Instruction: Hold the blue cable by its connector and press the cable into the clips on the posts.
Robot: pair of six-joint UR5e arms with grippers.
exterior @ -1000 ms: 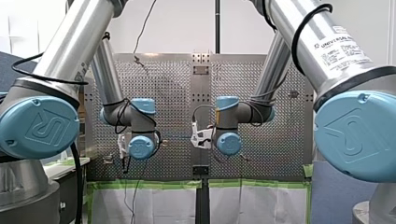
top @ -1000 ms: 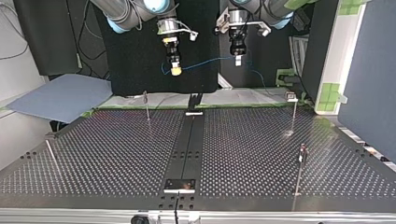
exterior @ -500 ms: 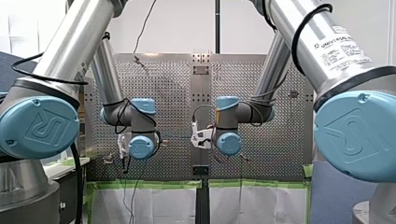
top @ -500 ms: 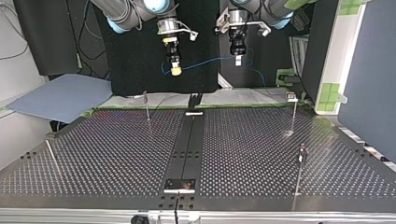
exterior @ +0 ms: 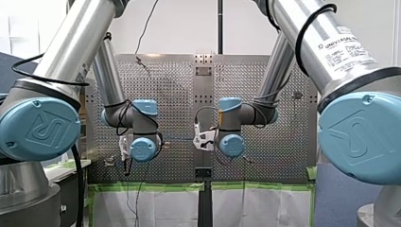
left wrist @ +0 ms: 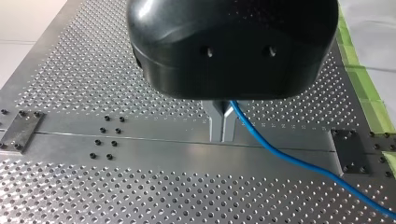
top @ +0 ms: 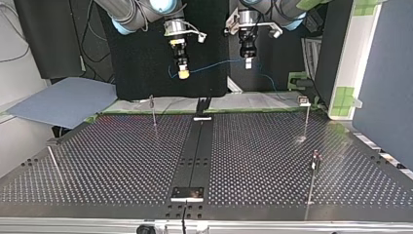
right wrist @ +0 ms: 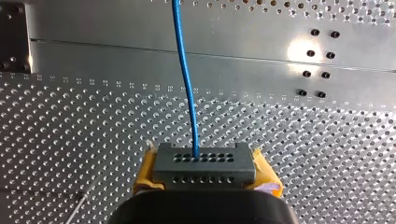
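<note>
In the right wrist view my right gripper (right wrist: 204,176) is shut on a grey block connector (right wrist: 204,161), which sits between its yellow pads (right wrist: 145,170). The blue cable (right wrist: 186,79) leaves the connector and runs ahead over the perforated table. My left gripper (left wrist: 222,138) has its metal fingers shut on the blue cable (left wrist: 280,154), which trails away beside it. In the top view both grippers hang high behind the table's far edge, my right gripper (top: 183,73) at the left and my left gripper (top: 248,62) at the right. The cable (top: 214,65) spans between them.
Thin posts with clips stand on the perforated table (top: 122,161): one post (top: 153,111) at the far left, one post (top: 306,116) at the far right, a nearer post (top: 313,173) at the right. A slanted rod (top: 53,163) is near the left edge. A dark rail (top: 195,151) runs down the middle.
</note>
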